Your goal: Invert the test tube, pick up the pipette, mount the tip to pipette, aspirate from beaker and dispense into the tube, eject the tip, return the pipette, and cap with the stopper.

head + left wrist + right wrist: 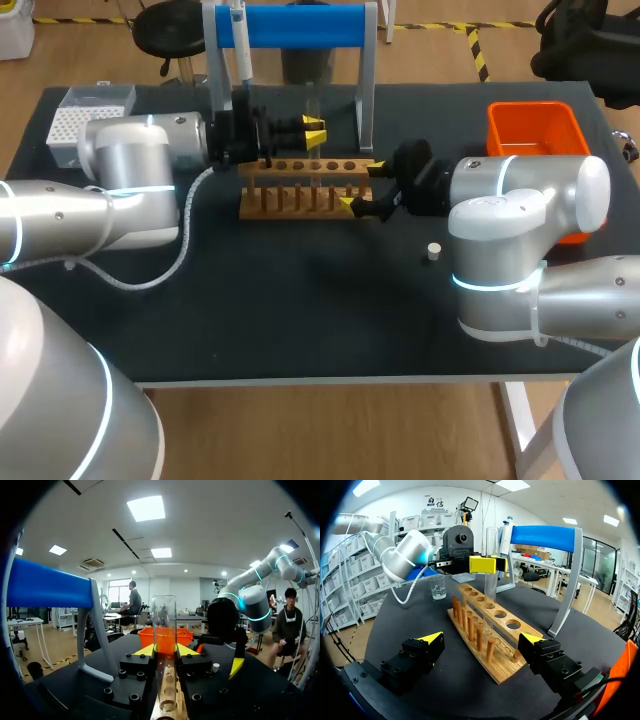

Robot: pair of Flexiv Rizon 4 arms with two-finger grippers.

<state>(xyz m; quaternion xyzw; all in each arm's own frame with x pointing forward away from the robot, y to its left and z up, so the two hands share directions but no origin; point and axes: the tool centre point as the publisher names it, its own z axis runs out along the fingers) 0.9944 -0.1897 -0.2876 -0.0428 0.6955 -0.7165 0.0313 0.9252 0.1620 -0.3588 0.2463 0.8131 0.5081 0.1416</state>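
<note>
The white stopper (433, 251) lies nearest on the black table (300, 320), at one o'clock. My right gripper (362, 185) stands spread wide at the end of the wooden rack (300, 197), empty. At twelve my left gripper (314, 131) clamps the upright test tube (164, 620) over the rack. Beyond: orange bin (530, 125) at two, pipette (241, 50) at eleven.

test tube (164, 625): clear, upright, in left gripper (165, 650) | stopper (433, 251): on table (300, 320)
</note>
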